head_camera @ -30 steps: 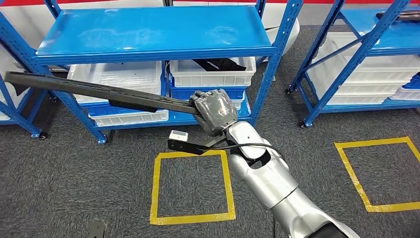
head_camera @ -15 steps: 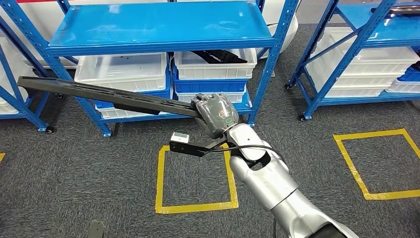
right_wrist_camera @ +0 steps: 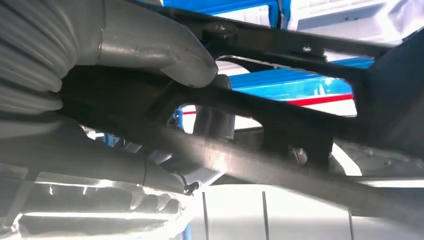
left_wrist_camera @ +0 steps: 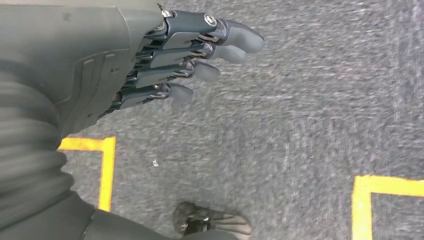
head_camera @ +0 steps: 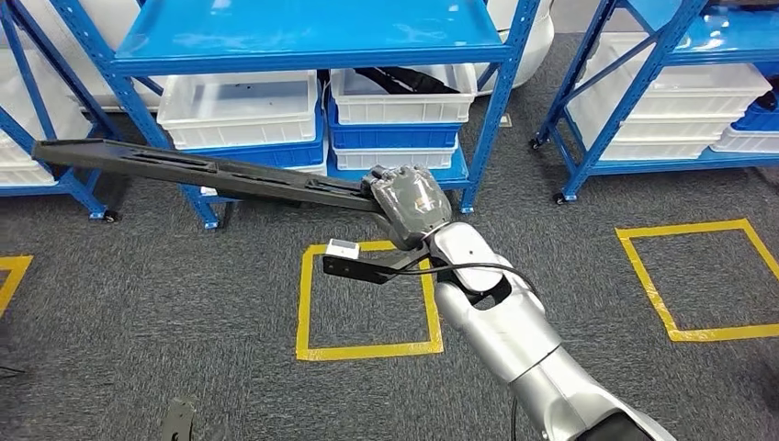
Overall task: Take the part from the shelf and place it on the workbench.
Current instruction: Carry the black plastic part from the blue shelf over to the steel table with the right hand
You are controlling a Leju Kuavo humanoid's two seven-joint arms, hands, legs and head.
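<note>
**Q:** so where's the part at in this shot?

**A:** The right hand [head_camera: 411, 207] has it. It's a long black part [head_camera: 197, 170], gripped by one end, and the rest sticks way out to the left of the hand, pretty much level, hanging in the air over the grey carpet [head_camera: 138, 294] in front of the blue shelf [head_camera: 303, 32]. The far end is well away from the hand, out past the shelf's left post. In the right wrist view you can see the thick thumb [right_wrist_camera: 150, 42] clamped over the part's black frame [right_wrist_camera: 280, 120], so it's a proper closed grip.

**Q:** anything close to that hand?

**A:** Just below it is a yellow tape square [head_camera: 367, 299] on the floor. Just beyond it are white bins [head_camera: 241, 110] stacked in the shelf's lower level, and one of them holds another dark piece [head_camera: 404, 81].

**Q:** and the other hand?

**A:** The left hand [left_wrist_camera: 165, 60] holds nothing, fingers [left_wrist_camera: 227, 35] straight and slightly apart, over the carpet near some yellow tape [left_wrist_camera: 102, 170].
</note>
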